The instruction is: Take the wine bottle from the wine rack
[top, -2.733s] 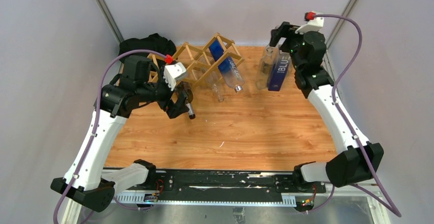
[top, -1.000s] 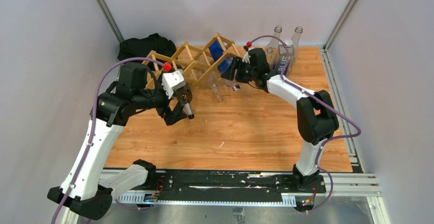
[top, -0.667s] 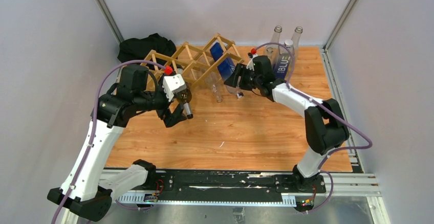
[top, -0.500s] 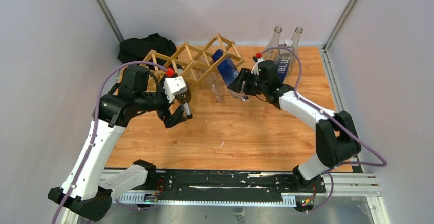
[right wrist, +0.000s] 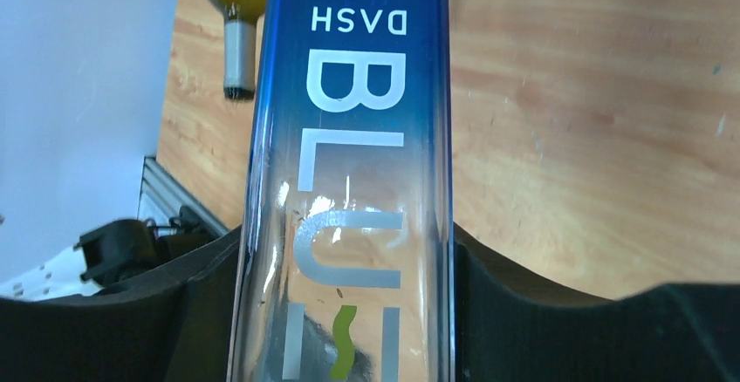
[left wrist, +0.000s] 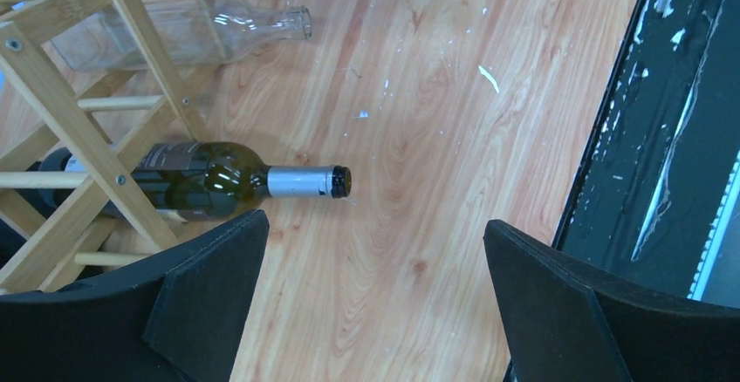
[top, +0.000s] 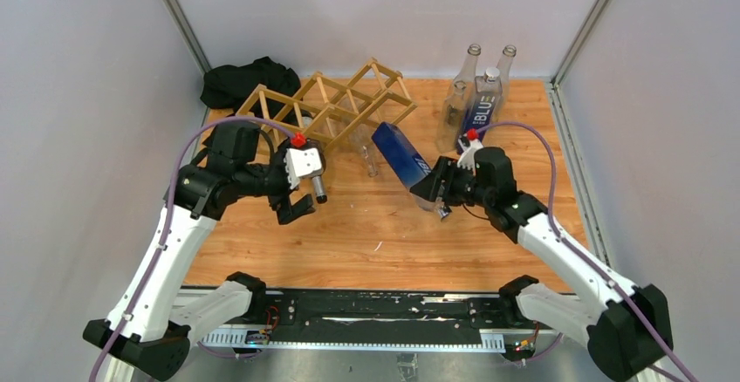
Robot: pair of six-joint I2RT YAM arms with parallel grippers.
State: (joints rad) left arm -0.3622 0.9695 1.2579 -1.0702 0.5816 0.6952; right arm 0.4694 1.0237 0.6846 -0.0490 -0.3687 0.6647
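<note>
The light wood lattice wine rack (top: 327, 103) stands at the back left. My right gripper (top: 442, 187) is shut on a blue "DASH BLU" bottle (top: 400, 155), held tilted and clear of the rack, over the table's middle. In the right wrist view the bottle (right wrist: 349, 138) fills the space between my gripper's (right wrist: 349, 264) jaws. A dark green wine bottle (left wrist: 214, 181) lies in a low cell, its neck sticking out (top: 318, 188). My left gripper (top: 299, 197) is open and empty, hovering just in front of that neck; in the left wrist view the gripper (left wrist: 375, 225) has bare wood between its jaws.
A clear empty bottle (left wrist: 174, 29) lies in another low cell of the rack (top: 370, 157). Several bottles (top: 476, 103) stand at the back right corner. A black bag (top: 244, 81) lies behind the rack. Metal rails run along the near edge (top: 375, 312).
My right arm swung from the standing bottles to the rack, took hold of the blue bottle and drew it out toward the front right. My left gripper drifted slightly nearer.
</note>
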